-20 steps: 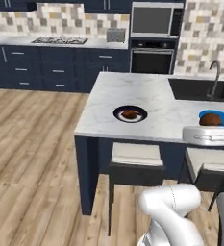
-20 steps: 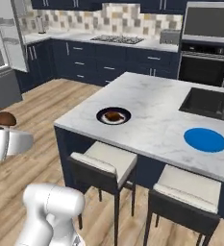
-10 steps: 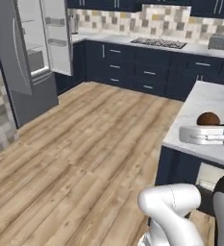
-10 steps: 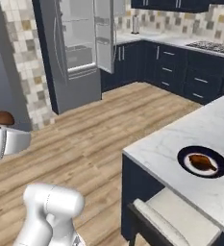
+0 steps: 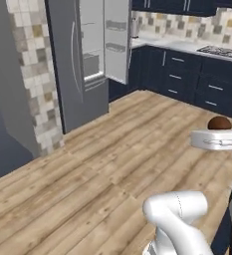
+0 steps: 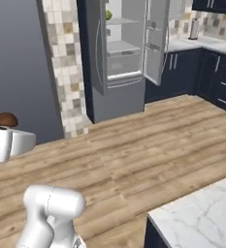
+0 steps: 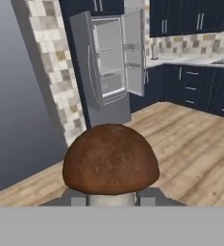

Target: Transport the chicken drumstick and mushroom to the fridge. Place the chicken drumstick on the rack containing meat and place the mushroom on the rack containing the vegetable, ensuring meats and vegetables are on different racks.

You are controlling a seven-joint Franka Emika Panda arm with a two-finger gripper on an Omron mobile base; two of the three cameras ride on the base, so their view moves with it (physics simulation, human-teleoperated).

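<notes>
Wood-plank floor runs to a mosaic-tiled pillar beside a plain grey wall. Navy base cabinets under a tiled backsplash; marble surface corner nearby.

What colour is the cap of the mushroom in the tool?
Speckled reddish-brown mushroom cap, clearest in the hand view.

We see the fridge with doors open, a green item on its upper shelf. Mushroom sits atop our gripper at left, above wood floor. Marble counter corner lower right.
</notes>
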